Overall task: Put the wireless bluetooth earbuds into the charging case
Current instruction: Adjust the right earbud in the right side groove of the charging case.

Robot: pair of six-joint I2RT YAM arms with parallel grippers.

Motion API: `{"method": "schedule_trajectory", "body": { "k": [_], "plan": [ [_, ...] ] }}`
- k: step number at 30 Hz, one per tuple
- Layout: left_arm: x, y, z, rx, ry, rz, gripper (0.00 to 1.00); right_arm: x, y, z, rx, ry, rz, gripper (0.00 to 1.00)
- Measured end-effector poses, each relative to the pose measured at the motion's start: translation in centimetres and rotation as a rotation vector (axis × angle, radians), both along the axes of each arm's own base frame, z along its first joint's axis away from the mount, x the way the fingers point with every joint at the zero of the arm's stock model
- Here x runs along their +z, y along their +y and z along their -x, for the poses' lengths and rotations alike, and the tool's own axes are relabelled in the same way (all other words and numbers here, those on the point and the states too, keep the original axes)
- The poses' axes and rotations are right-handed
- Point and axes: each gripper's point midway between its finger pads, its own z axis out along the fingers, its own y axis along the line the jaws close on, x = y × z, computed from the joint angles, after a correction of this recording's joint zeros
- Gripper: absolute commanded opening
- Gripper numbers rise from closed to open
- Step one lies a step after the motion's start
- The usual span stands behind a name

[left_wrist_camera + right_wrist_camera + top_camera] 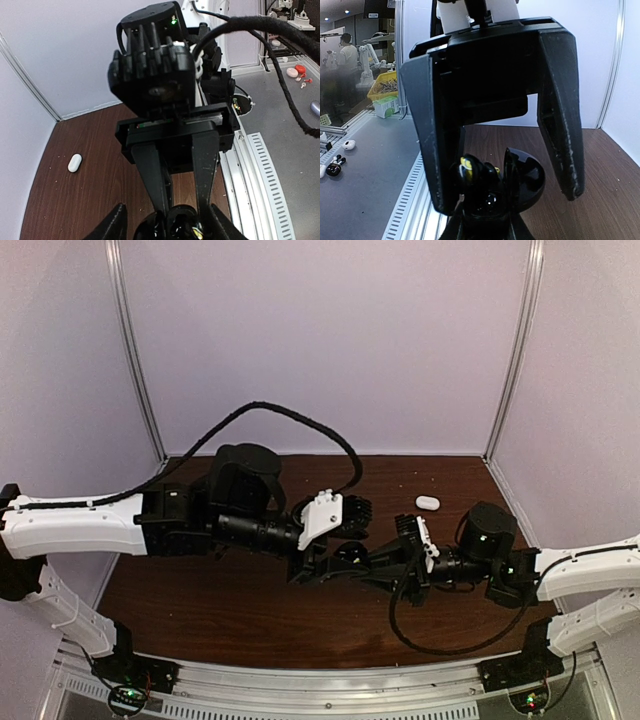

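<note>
A dark brown wooden table (250, 610) carries a small white oval charging case (427, 502) toward its far right.

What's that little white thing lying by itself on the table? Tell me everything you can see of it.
It looks like the white charging case: a small, smooth, glossy oval pebble, apparently plastic. It appears shut; no seam, hinge or marking can be made out at this size. It lies flat on the dark brown wooden table, right of the middle and toward the back wall. It is alone there, and nothing but the tabletop touches it.
</note>
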Motion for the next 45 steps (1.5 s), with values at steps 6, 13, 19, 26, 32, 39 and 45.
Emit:
{"method": "schedule_trajectory", "body": {
  "k": [6, 13, 19, 26, 32, 39, 45],
  "plan": [
    [0.9, -0.3, -0.5, 0.024, 0.054, 0.047, 0.54, 0.8, -0.3, -0.1, -0.017, -0.017, -0.020, 0.00],
    [1.3, -0.8, -0.3, 0.012, 0.093, 0.083, 0.61, 1.9, -0.7, -0.2, -0.039, -0.032, -0.052, 0.00],
    [1.5, -0.9, -0.5, 0.020, 0.108, 0.104, 0.65, 2.3, -1.0, -0.4, -0.057, -0.027, -0.063, 0.00],
    [1.0, -0.9, -0.3, 0.009, 0.119, 0.103, 0.77, 2.2, -1.1, -0.5, -0.067, -0.012, -0.067, 0.00],
    [0.9, -0.9, 0.4, -0.028, 0.129, 0.098, 0.76, 2.5, -1.1, -0.7, -0.073, -0.002, -0.079, 0.00],
    [1.5, -0.7, 0.5, -0.028, 0.132, 0.112, 0.74, 2.1, -0.9, -1.0, -0.087, 0.003, -0.073, 0.00],
    [2.4, -0.8, -0.4, 0.033, 0.158, 0.154, 0.75, 2.0, -0.9, -1.4, -0.107, 0.001, -0.071, 0.00]
  ]
}}
